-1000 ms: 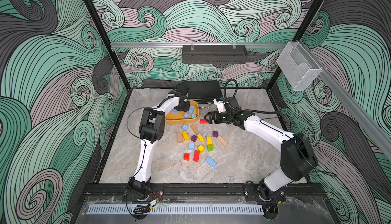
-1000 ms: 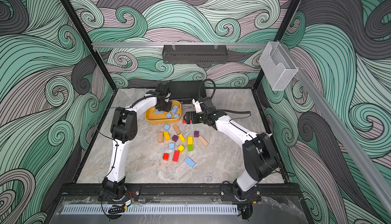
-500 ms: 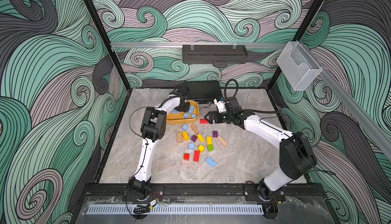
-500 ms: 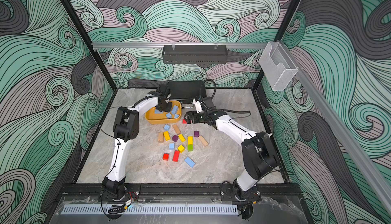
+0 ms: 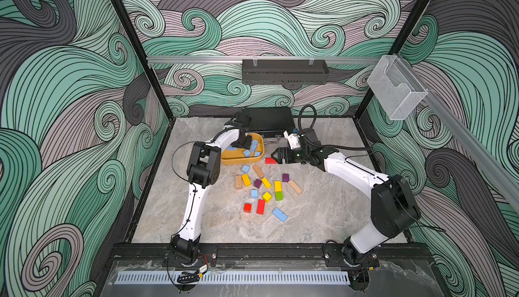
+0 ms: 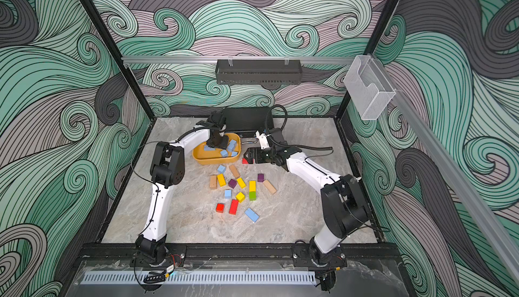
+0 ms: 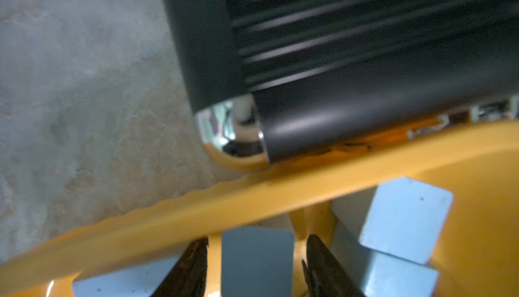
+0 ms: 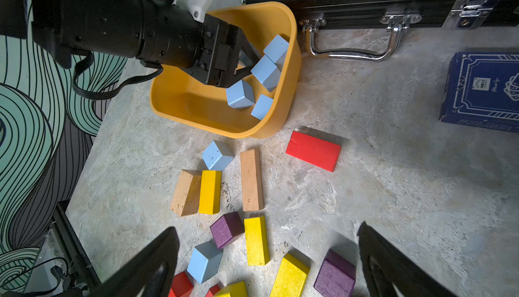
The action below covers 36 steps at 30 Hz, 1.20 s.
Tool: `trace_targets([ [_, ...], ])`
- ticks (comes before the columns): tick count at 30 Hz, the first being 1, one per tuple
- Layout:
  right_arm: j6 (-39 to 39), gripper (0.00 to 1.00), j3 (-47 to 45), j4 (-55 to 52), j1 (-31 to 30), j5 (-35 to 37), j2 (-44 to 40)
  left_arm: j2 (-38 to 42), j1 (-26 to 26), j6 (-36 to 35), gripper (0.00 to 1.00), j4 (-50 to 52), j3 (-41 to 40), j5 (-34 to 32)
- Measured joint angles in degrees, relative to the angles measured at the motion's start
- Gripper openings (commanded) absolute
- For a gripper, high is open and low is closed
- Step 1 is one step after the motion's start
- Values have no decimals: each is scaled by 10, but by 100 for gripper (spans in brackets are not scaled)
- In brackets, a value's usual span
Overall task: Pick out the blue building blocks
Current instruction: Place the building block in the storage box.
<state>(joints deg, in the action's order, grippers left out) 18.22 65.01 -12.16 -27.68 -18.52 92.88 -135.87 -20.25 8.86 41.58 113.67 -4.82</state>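
Bin point(image 8: 185, 104): holds several blue blocks point(image 8: 265, 72). Left gripper point(image 7: 257, 242): inside bin, jaws parted round one of them, gaps either side. Right gripper point(image 5: 275, 156): beside bin, spread wide, empty. Three more blue blocks lie loose outside bin.

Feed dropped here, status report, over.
Left tool open in yellow bin, blue block between jaws. Right tool open, empty. Three blue blocks on table, two crowded.

blue building blocks point(image 8: 240, 94): matt paint | tub point(image 8: 196, 107): smooth shiny plastic | tan block point(image 8: 252, 180): bare wood | bench point(image 8: 393, 183): stone look, matt | case handle point(image 8: 351, 53): shiny metal
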Motion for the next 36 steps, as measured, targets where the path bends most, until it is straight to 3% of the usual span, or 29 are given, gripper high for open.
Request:
trace_targets([
  [9,0,99,0,-2,0,-10,-2,10,0,9,71,18,0,4],
  [17,0,99,0,-23,0,-11,-37,95,0,17,81,22,-21,21],
  [24,0,99,-14,-34,0,-11,-96,200,0,26,87,10,-102,48],
  [28,2,99,-37,-45,0,-11,-129,260,-1,30,95,0,-163,60],
  [36,10,99,-86,-68,-12,-8,-190,359,-13,26,96,-6,-244,68],
])
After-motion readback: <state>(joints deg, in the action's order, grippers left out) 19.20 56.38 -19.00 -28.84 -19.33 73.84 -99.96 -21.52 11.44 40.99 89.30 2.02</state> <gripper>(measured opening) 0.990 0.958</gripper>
